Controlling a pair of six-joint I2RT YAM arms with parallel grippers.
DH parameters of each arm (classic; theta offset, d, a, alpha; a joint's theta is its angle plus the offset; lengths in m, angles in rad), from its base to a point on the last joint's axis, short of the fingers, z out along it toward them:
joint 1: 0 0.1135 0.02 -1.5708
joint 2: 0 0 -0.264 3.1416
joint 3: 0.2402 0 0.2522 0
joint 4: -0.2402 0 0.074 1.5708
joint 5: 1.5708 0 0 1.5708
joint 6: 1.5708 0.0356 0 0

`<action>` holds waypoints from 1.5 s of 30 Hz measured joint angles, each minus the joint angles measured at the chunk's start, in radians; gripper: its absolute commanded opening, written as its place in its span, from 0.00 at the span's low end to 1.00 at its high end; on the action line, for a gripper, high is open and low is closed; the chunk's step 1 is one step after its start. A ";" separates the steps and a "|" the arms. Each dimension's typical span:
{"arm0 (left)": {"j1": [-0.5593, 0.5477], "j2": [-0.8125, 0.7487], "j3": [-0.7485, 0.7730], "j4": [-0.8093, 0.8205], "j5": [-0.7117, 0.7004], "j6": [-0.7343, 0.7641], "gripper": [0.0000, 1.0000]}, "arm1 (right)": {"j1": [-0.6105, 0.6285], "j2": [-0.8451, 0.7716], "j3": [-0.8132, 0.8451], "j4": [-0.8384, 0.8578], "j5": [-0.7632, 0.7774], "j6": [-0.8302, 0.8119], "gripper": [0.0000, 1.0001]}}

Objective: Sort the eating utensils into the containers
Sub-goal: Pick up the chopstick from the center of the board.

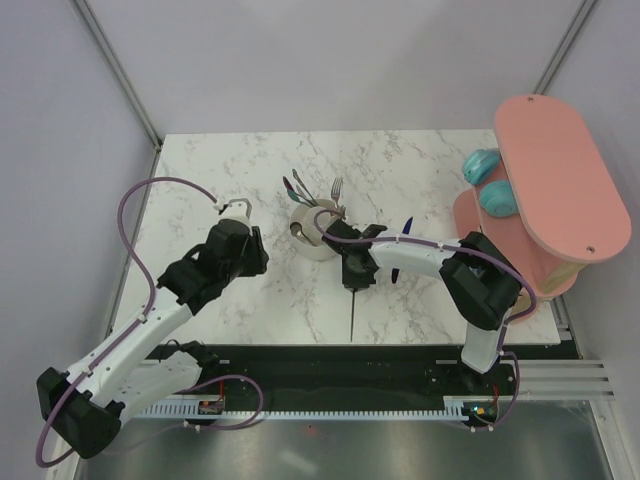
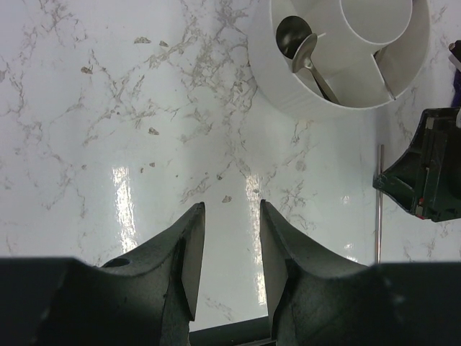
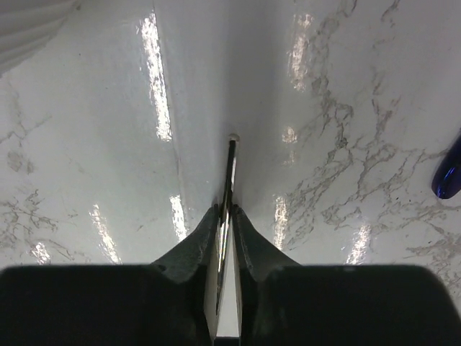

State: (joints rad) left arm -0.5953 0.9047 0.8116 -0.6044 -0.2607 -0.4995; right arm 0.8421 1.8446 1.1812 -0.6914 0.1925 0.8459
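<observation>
A white round holder (image 1: 312,240) stands mid-table with forks (image 1: 336,188) and teal-handled utensils (image 1: 298,185) sticking up from it. In the left wrist view the holder (image 2: 288,94) has a silver spoon (image 2: 295,40) in one ring section. A thin silver stick (image 3: 230,169) lies on the marble, and my right gripper (image 3: 230,213) is shut on it just right of the holder; the same stick (image 2: 379,202) shows in the left wrist view. My left gripper (image 2: 232,216) hovers open and empty left of the holder. A blue utensil (image 1: 403,232) lies beside the right arm.
A large pink oval board (image 1: 560,190) on a stand fills the right edge, with two teal objects (image 1: 482,165) beside it. The right gripper body (image 2: 425,173) sits close to the holder. Bare marble (image 1: 200,170) stretches left and behind.
</observation>
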 measured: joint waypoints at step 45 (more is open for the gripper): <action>0.133 0.377 0.204 0.037 0.046 -0.020 0.43 | -0.187 -0.120 0.381 0.035 -0.213 -0.631 0.00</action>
State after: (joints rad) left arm -0.4625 1.2812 1.0161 -0.5678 -0.2150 -0.5194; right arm 0.6552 1.7245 1.5620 -0.6567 -0.0208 0.2153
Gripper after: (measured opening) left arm 0.433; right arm 0.011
